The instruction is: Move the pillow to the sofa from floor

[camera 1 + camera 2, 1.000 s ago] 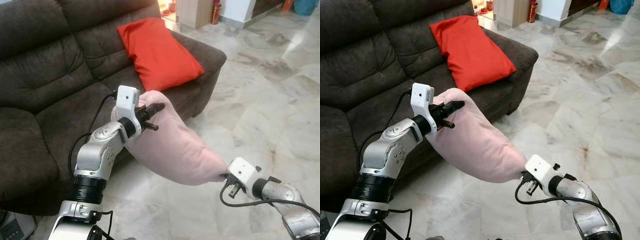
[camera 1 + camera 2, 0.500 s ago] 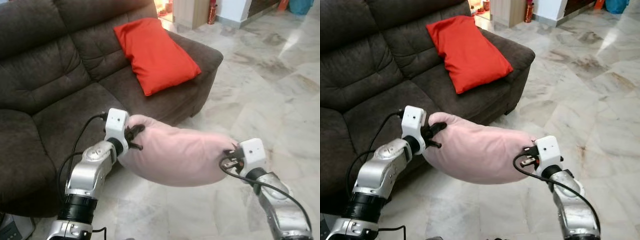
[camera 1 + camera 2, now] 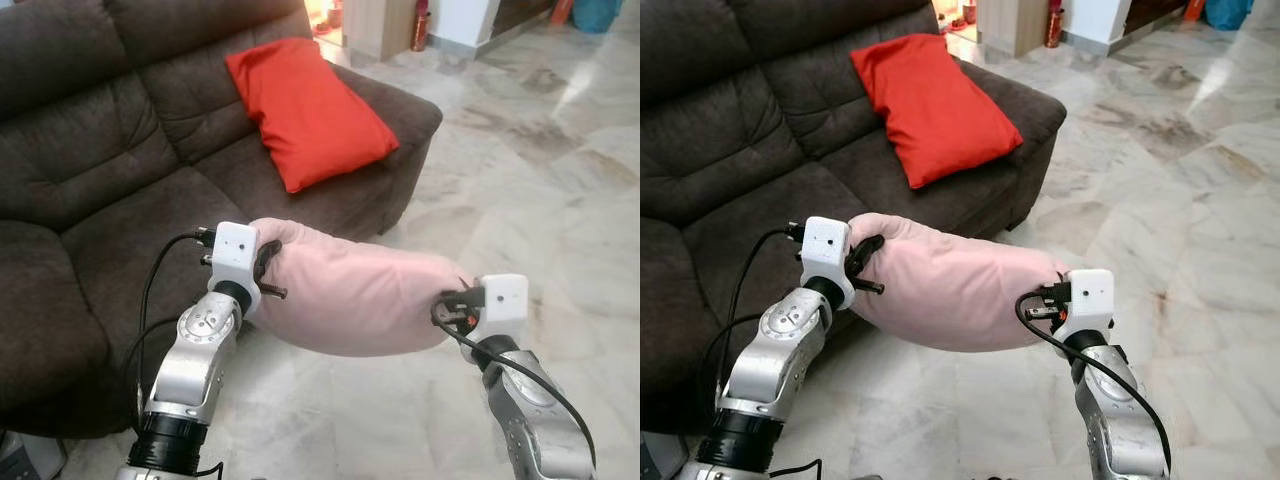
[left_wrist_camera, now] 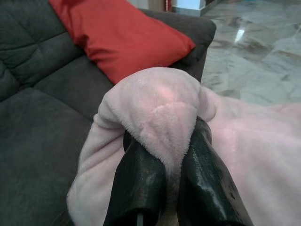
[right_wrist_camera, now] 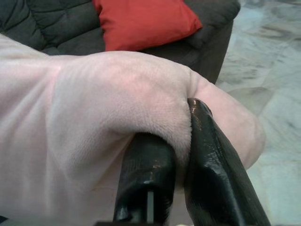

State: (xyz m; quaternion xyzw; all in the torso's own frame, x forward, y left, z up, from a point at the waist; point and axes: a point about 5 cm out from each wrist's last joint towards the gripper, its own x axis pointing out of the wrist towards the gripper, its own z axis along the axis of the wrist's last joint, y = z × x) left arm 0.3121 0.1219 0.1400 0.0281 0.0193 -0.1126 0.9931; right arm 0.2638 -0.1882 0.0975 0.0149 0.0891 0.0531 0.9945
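Note:
A soft pink pillow [image 3: 350, 295] hangs level in the air between my two arms, in front of the dark brown sofa [image 3: 110, 200]. My left gripper [image 3: 268, 268] is shut on the pillow's left end, its black fingers [image 4: 141, 179] pinching a fold of the pink pillow [image 4: 160, 108]. At the pillow's right end my right gripper [image 3: 455, 305] is shut on the other corner, with fingers [image 5: 211, 174] clamping the plush pillow [image 5: 94, 117]. The pillow is off the marble floor [image 3: 540, 190] and just short of the sofa seat.
A red pillow [image 3: 310, 105] leans against the sofa's back and right armrest [image 3: 410, 100]. The seat cushion [image 3: 120, 250] to its left is bare. Wooden furniture [image 3: 385, 20] stands at the far back.
The pillow's right end has risen, so the pillow now hangs level instead of sloping down to the right. My left gripper has come lower, and the right gripper is up at the same height.

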